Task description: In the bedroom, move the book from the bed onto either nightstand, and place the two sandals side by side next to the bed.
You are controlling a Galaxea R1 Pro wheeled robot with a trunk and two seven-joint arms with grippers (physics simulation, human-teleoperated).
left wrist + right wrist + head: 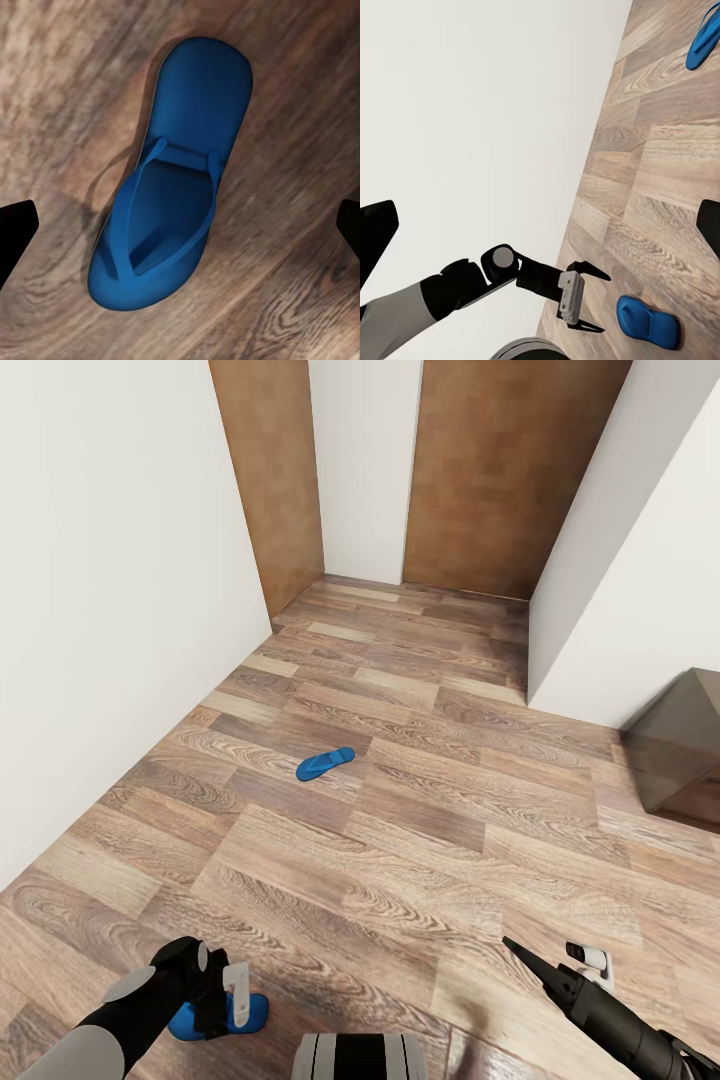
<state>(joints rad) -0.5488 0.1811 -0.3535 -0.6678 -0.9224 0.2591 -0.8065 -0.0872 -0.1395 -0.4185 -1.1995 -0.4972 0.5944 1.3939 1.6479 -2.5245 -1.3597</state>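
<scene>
One blue sandal lies on the plank floor right under my left gripper. In the left wrist view this sandal rests flat, strap side up, between the widely spread fingertips, untouched; the left gripper is open. The right wrist view shows the left gripper hanging just above that sandal. The second sandal lies alone farther ahead, mid-floor, and the second sandal also shows in the right wrist view. My right gripper hovers open above bare floor. The bed and book are out of view.
A white wall runs along the left and another juts in at the right. Brown wooden panels stand at the far end. A dark brown glossy nightstand sits at the right edge. My base shows at the bottom.
</scene>
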